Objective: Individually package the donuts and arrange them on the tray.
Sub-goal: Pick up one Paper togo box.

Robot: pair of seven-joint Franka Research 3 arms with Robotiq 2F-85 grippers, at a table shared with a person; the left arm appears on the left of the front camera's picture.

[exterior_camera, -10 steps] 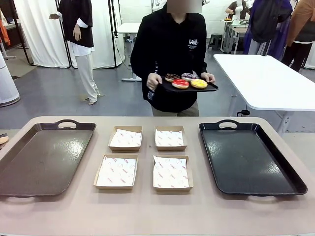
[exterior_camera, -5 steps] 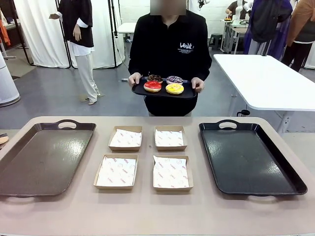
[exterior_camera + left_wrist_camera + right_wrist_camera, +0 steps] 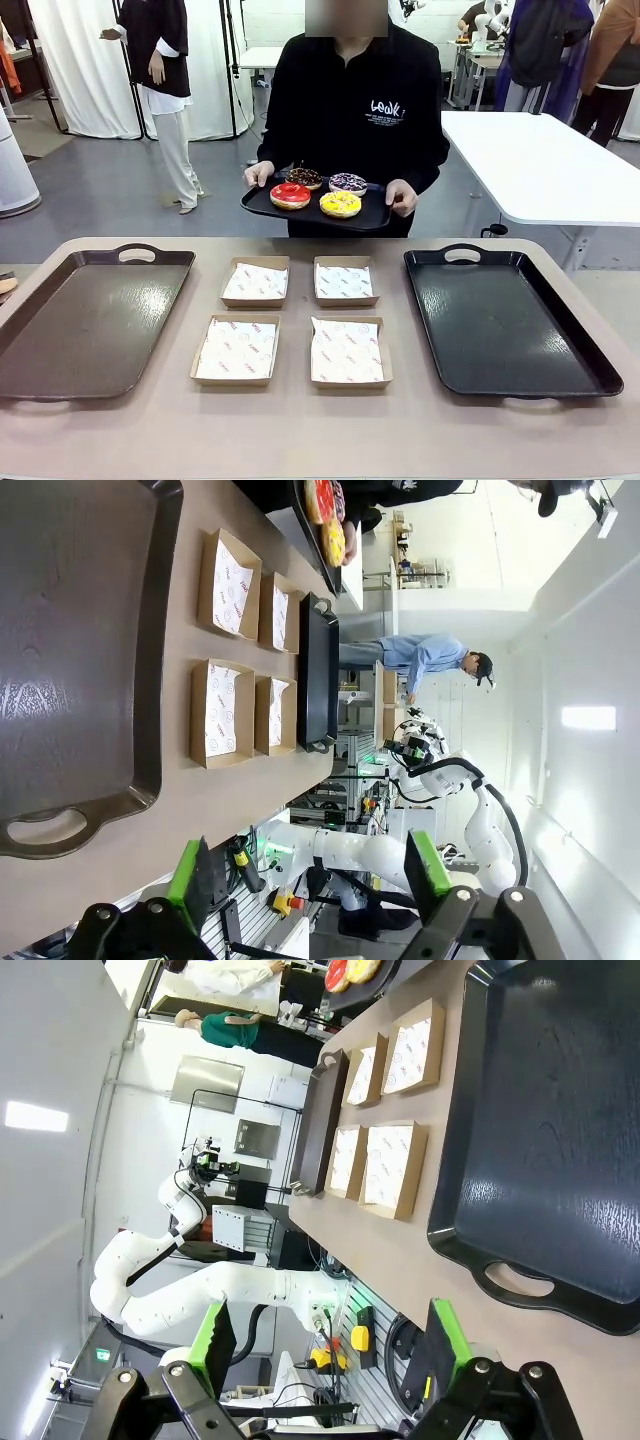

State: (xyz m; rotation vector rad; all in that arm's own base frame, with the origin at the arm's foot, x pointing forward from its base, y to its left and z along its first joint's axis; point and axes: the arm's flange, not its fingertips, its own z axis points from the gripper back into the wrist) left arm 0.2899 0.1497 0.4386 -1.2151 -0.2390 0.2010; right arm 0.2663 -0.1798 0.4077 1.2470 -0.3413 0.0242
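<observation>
Left gripper (image 3: 307, 870) is released, its green-padded jaws spread wide with nothing between them, back at the robot's edge of the table (image 3: 300, 440). The right gripper (image 3: 328, 1338) is likewise spread and grasps nothing.

Ahead of the left gripper lies a brown tray (image 3: 90, 320), and ahead of the right gripper a glossy black tray (image 3: 500, 320). Each is flat on the table with a handle cut-out at its near and far ends.

Between the two trays sit four shallow cardboard boxes in two rows of two, each lined with printed white paper and set a little apart from its neighbours. The near-left box (image 3: 236, 349) and near-right box (image 3: 347, 351) come first, then the far-left box (image 3: 255, 281) and far-right box (image 3: 346, 281).

Beyond the table's far edge stands a person (image 3: 350, 110) in a black top, carrying a small black tray (image 3: 375, 215) clear of the table. One hand (image 3: 258, 176) is clasped on the end toward the brown tray, and the other hand (image 3: 402, 197) on the end toward the black tray.

The four donuts lie on this small tray, two by two and close together. The red donut (image 3: 290, 195) and yellow donut (image 3: 340, 204) are on the nearer side. The chocolate donut (image 3: 305, 178) and the purple donut (image 3: 347, 183) lie behind them.
</observation>
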